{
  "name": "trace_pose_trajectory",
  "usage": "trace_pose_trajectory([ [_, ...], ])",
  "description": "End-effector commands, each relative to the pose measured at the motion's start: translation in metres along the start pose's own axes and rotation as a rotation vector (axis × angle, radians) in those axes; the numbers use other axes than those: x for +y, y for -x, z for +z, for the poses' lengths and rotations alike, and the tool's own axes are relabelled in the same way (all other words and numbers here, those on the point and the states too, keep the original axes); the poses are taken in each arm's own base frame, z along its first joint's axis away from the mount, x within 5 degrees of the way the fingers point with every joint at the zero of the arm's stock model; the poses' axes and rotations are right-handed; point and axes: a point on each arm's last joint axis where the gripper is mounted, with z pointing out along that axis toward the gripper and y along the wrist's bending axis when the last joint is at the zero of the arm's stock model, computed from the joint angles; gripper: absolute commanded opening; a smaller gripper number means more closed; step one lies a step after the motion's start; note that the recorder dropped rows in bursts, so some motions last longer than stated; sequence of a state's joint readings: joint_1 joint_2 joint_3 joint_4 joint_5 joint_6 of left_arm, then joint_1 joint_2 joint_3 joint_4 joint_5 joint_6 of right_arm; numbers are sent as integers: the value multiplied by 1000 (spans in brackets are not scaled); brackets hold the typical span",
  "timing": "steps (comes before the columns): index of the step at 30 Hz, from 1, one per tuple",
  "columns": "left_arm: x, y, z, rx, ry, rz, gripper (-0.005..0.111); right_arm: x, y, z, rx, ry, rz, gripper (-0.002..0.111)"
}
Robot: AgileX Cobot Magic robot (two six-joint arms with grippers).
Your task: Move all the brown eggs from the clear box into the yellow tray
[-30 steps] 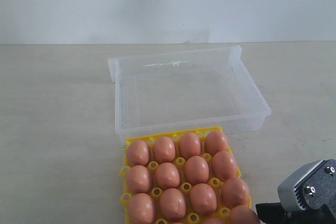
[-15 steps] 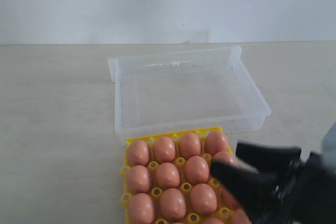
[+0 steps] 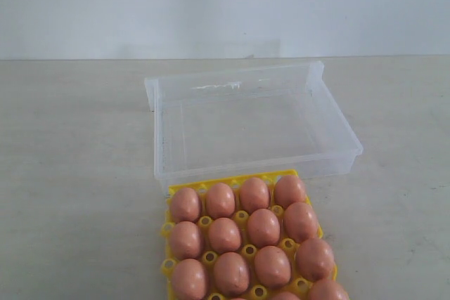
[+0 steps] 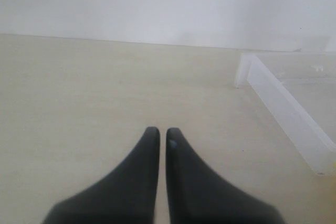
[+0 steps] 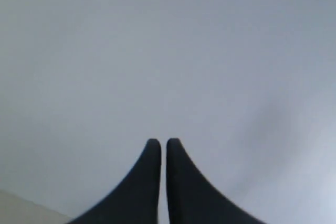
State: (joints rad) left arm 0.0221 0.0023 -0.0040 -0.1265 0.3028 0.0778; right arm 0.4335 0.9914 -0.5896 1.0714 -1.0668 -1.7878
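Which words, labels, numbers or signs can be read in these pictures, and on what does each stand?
None. The clear box, the yellow tray and the brown eggs carry no readable print.
The white streak on the box's far wall is no lettering.
The left claw and the right claw are plain black.

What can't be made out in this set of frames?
Exterior view: the yellow tray runs off the bottom edge, so the brown eggs cannot be fully counted.
Left wrist view: only a corner of the clear box shows; the frame edge cuts the rest.
Right wrist view: the right fingers face a blank wall; no eggs show.
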Motion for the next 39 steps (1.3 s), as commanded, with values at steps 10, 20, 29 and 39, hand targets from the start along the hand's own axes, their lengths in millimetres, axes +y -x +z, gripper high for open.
trace_pose_trajectory([
  [10, 0, 0, 0, -9, -1, 6, 4, -7, -75, 32, 448, 241, 514, 0],
  [20, 0, 0, 0, -9, -1, 6, 4, -46, -27, 5, 225, 314, 975, 0],
  [29, 0, 0, 0, -9, -1, 6, 4, -187, 6, -41, -335, -523, 1603, 0],
  [39, 0, 0, 0, -9, -1, 6, 4, -206, 94, -57, -399, 30, 578, 0],
])
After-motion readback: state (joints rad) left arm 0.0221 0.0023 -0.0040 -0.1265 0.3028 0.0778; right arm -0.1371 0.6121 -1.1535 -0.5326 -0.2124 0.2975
